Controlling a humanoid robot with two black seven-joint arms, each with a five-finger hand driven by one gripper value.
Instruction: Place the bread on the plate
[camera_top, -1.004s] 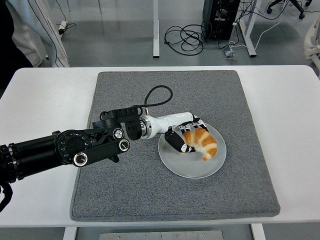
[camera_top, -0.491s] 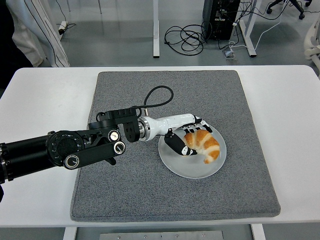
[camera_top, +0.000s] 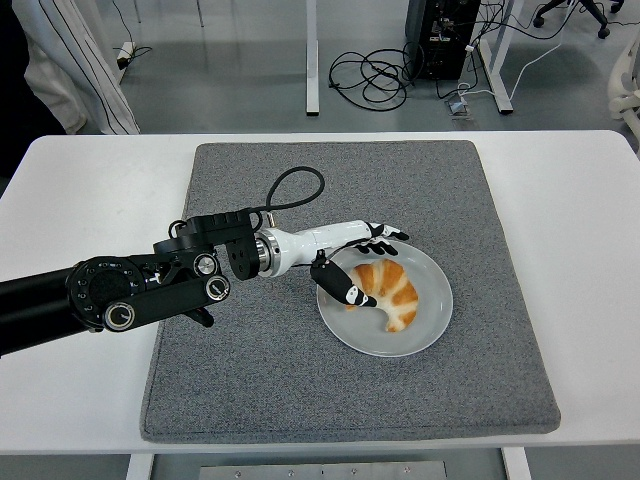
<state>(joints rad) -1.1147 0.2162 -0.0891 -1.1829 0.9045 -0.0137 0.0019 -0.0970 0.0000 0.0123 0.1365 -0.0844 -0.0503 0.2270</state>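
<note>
A golden croissant (camera_top: 389, 290) lies on the white round plate (camera_top: 430, 325), which sits on the grey mat right of centre. My left hand (camera_top: 358, 262) is at the plate's left rim, just left of the croissant. Its fingers (camera_top: 386, 235) are spread open and no longer wrap the bread; the thumb (camera_top: 335, 282) points down beside the croissant's left end. The black left arm (camera_top: 120, 295) reaches in from the left edge. The right arm is out of view.
The grey mat (camera_top: 250, 380) covers the middle of the white table (camera_top: 80, 200). A person in a white coat (camera_top: 70, 60) stands at the top left. Cables and table legs lie on the floor behind.
My left hand has opened and drawn back to the left, off the croissant. The croissant now lies free on the plate, shifted slightly left.
</note>
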